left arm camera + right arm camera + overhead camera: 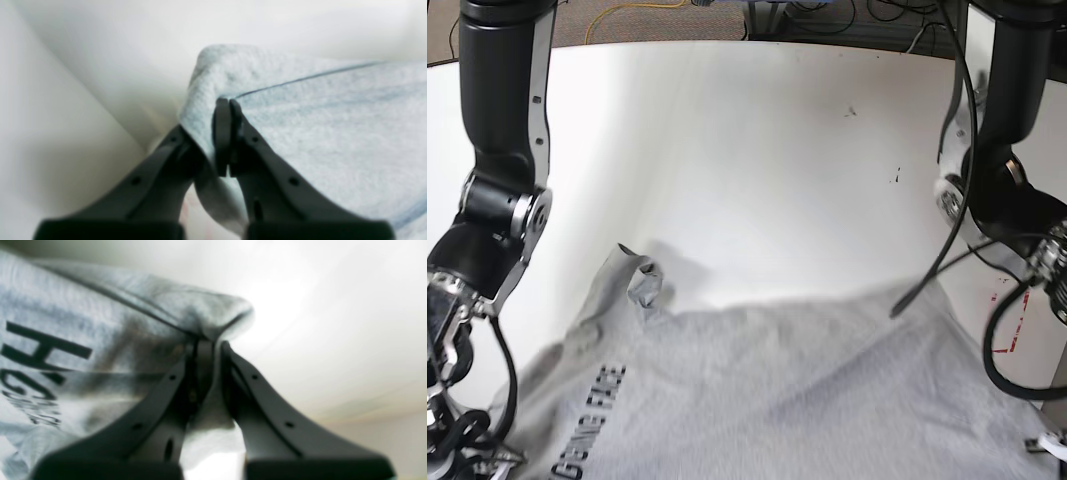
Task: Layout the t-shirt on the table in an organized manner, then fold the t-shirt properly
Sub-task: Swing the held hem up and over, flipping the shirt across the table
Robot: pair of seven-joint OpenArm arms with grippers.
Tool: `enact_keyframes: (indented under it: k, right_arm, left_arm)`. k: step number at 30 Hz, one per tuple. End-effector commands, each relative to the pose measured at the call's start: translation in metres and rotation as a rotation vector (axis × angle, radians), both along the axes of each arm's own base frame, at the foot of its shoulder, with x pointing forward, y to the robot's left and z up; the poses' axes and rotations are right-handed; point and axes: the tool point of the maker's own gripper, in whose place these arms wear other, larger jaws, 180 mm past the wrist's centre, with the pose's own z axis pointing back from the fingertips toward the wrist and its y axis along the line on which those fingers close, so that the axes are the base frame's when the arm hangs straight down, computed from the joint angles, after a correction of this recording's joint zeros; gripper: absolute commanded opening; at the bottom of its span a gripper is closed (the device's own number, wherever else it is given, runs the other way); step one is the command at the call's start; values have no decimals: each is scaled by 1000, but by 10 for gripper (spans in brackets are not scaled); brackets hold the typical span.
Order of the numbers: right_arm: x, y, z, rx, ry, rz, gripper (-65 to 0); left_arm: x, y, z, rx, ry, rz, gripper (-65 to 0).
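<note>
The t-shirt [767,390] runs off the base view's bottom edge. Both wrist views are blurred, and its black lettering [33,373] is cut off and unreadable.

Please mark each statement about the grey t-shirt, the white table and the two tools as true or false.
1. The left tool is shut on the light grey cotton t-shirt. True.
2. The right tool is open and empty. False: it pinches the t-shirt.
3. The t-shirt has black printed letters. True.
4. The t-shirt is neatly folded on the glossy white table. False: it is spread open, wrinkled.
</note>
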Motion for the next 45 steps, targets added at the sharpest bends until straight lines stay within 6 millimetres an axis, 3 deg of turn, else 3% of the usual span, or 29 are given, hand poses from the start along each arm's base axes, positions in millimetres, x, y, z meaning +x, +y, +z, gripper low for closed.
enact_keyframes:
  k: [1,5,9,14,18,23,28,30,32,35,36,37,38,41,45]
  right_arm:
    - [-20,-24,64,-27,-110,-95,-650]
    - [-34,-25,109,-25,-190,-111,-650]
    - [-43,-28,128,-19,-216,-129,-650]
    - [-43,-30,125,-19,-201,-139,-650]
    - [-39,-35,95,-24,-131,-163,-650]
    - [-53,-42,51,-90,-84,-210,-650]
    - [-74,-51,-24,-87,0,-246,-650]
    - [-82,-51,-67,-67,68,-249,-650]
    - [-94,-50,-115,-35,153,-255,-650]
    - [-112,-50,-170,4,251,-262,-650]
    - [-122,-48,-200,32,304,-258,-650]
    - [-125,-47,-209,40,319,-256,-650]
    - [-136,-44,-235,65,360,-249,-650]
    - [-156,-32,-279,116,419,-221,-650]
    - [-181,-19,-321,159,488,-194,-650]
  left_arm:
    - [-17,14,64,9,-149,39,-647]
    - [-21,17,113,-23,-225,15,-647]
    - [-23,18,141,-44,-260,-13,-647]
    - [-21,17,148,-53,-261,-26,-647]
    - [-11,16,129,-54,-217,-28,-647]
    - [-3,17,86,-36,-148,-5,-647]
    - [-1,12,30,-6,-63,10,-647]
    - [-3,8,2,7,-24,0,-647]
    - [-6,3,-29,19,23,-10,-647]
    - [-13,1,-75,26,108,-17,-647]
    - [-18,3,-106,18,167,-11,-647]
    - [-21,5,-114,11,183,-9,-647]
    - [-29,9,-139,-3,230,0,-647]
    - [-48,14,-193,-54,335,1,-647]
    - [-78,24,-252,-110,462,17,-647]
